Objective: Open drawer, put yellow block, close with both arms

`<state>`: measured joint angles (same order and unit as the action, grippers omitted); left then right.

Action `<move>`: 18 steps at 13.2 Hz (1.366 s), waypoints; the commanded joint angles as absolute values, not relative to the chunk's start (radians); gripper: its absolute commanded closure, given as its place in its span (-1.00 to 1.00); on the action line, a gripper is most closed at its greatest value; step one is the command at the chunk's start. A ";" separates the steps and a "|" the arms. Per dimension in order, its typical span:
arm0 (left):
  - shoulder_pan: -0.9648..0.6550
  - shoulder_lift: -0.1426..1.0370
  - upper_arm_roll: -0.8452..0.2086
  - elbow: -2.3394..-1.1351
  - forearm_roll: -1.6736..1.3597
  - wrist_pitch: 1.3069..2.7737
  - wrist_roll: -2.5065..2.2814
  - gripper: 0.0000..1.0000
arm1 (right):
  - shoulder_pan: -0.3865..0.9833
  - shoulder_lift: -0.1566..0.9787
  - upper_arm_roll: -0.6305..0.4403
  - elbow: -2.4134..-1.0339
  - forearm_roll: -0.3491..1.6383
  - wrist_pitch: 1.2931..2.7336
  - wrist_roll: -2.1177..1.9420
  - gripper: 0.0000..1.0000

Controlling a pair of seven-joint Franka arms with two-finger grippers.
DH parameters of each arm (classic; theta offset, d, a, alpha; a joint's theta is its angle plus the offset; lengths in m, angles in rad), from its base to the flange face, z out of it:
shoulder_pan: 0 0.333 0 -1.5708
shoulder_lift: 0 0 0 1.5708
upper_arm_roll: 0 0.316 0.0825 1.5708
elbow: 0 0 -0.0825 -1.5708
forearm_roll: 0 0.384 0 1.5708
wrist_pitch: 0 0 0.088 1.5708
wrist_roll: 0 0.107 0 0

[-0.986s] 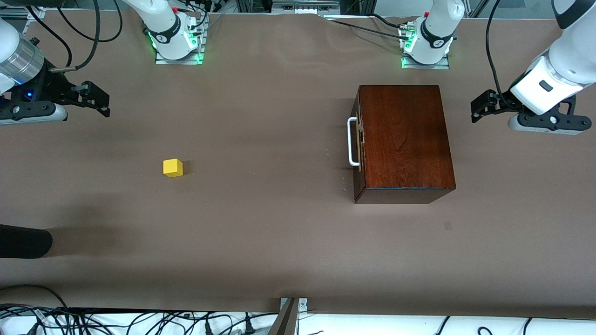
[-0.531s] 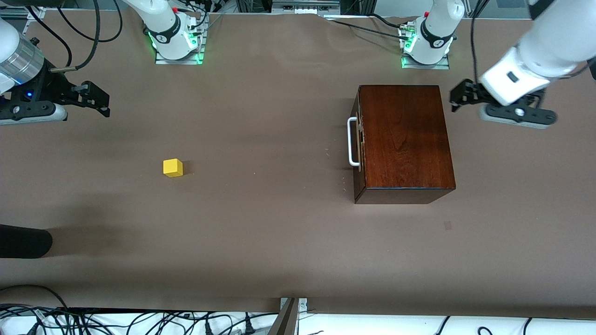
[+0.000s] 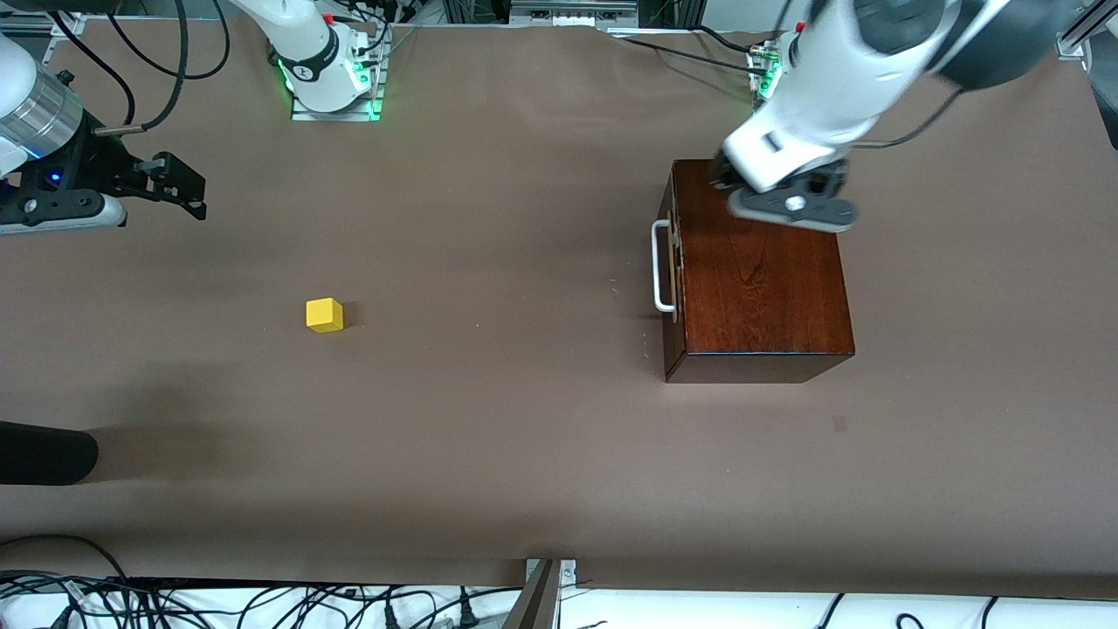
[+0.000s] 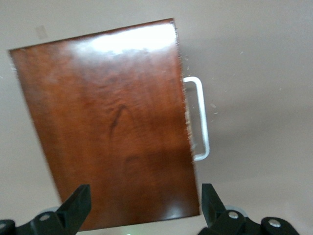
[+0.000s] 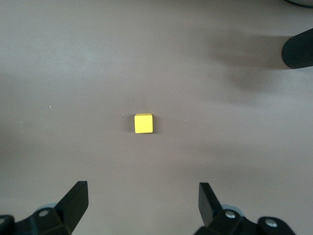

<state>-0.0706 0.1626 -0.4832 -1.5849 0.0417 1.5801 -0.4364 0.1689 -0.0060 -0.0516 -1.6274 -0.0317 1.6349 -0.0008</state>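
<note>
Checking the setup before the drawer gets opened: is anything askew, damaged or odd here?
Nothing stands out. The drawer sits shut in its wooden box, white handle intact. The yellow block lies flat on the table. The left hand, open, hangs over the box; the right hand waits, open.

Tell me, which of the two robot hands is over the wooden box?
The left hand: it hangs above the dark box, fingers open. The right hand waits, also open, at the table's right-arm end.

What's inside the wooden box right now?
Unseen: the drawer is shut in the box, hiding its interior. The yellow block sits out on the table; the left end effector hovers above the box.
</note>
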 commanded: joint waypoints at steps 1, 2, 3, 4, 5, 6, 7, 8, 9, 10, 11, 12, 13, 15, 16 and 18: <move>-0.194 0.320 -0.497 -1.467 0.156 1.569 -0.619 -1.00 | 0.164 -0.003 -0.046 -1.605 -0.026 1.612 0.006 -1.00; -0.228 0.354 -0.499 -1.463 0.197 1.591 -0.662 -1.00 | 0.164 -0.003 -0.046 -1.605 -0.026 1.612 0.006 -1.00; -0.250 0.377 -0.499 -1.465 0.230 1.635 -0.704 -1.00 | 0.164 -0.003 -0.046 -1.605 -0.026 1.612 0.005 -1.00; -0.265 0.402 -0.497 -1.473 0.248 1.690 -0.744 -1.00 | 0.164 -0.003 -0.046 -1.605 -0.026 1.612 0.005 -1.00; -0.270 0.431 -0.497 -1.480 0.267 1.719 -0.773 -1.00 | 0.164 -0.003 -0.046 -1.605 -0.026 1.612 0.005 -1.00; -0.279 0.466 -0.497 -1.480 0.284 1.727 -0.781 -1.00 | 0.164 -0.003 -0.046 -1.605 -0.026 1.612 0.005 -1.00; -0.281 0.497 -0.495 -1.480 0.314 1.729 -0.781 -1.00 | 0.164 -0.003 -0.046 -1.605 -0.026 1.612 0.005 -1.00; -0.282 0.521 -0.497 -1.482 0.349 1.729 -0.781 -1.00 | 0.164 -0.003 -0.046 -1.605 -0.026 1.612 0.005 -1.00; -0.285 0.537 -0.497 -1.483 0.362 1.733 -0.781 -1.00 | 0.164 -0.003 -0.046 -1.605 -0.026 1.612 0.005 -1.00; -0.296 0.551 -0.494 -1.500 0.365 1.741 -0.782 -1.00 | 0.164 -0.003 -0.046 -1.605 -0.026 1.612 0.005 -1.00; -0.298 0.555 -0.492 -1.521 0.391 1.758 -0.794 -1.00 | 0.164 -0.003 -0.046 -1.605 -0.025 1.612 0.005 -1.00; -0.298 0.563 -0.492 -1.546 0.429 1.781 -0.810 -1.00 | 0.164 -0.003 -0.048 -1.605 -0.025 1.612 0.005 -1.00; -0.298 0.571 -0.492 -1.568 0.454 1.795 -0.831 -1.00 | 0.164 -0.003 -0.048 -1.605 -0.025 1.612 0.005 -1.00; -0.301 0.583 -0.492 -1.592 0.475 1.809 -0.871 -1.00 | 0.164 -0.003 -0.049 -1.605 -0.025 1.612 0.003 -1.00; -0.308 0.584 -0.492 -1.595 0.476 1.818 -0.882 -1.00 | 0.164 0.003 -0.048 -1.605 -0.028 1.612 -0.006 -1.00; -0.314 0.583 -0.492 -1.594 0.476 1.819 -0.896 -1.00 | 0.164 0.005 -0.049 -1.605 -0.026 1.611 -0.008 -1.00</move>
